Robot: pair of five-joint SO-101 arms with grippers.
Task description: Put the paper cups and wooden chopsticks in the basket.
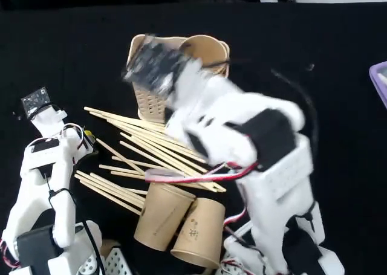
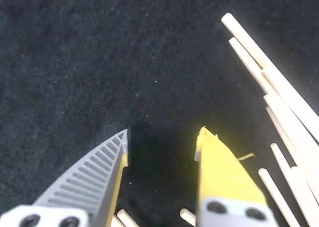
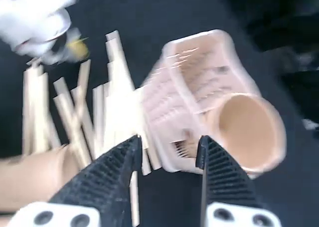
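Observation:
A tan perforated basket (image 1: 150, 103) lies on the black cloth with one paper cup (image 1: 207, 49) inside it. Two more paper cups (image 1: 162, 216) (image 1: 199, 231) lie on their sides near the front. Several wooden chopsticks (image 1: 151, 149) are scattered between the basket and these cups. My right gripper (image 3: 169, 149) is open just above the basket (image 3: 199, 87), near its edge, beside the cup (image 3: 249, 132) in it; in the high view it is a blur (image 1: 150, 69). My left gripper (image 2: 162, 139) is open and empty, low over the cloth beside the chopsticks (image 2: 279, 102), at the left of the pile (image 1: 84, 142).
A purple object (image 1: 380, 78) sits at the right edge of the table. The arm bases (image 1: 54, 251) stand at the front edge. Bare black cloth lies behind and to the left of the basket. In the right wrist view, a lying cup (image 3: 35, 177) shows beside the chopsticks (image 3: 84, 112).

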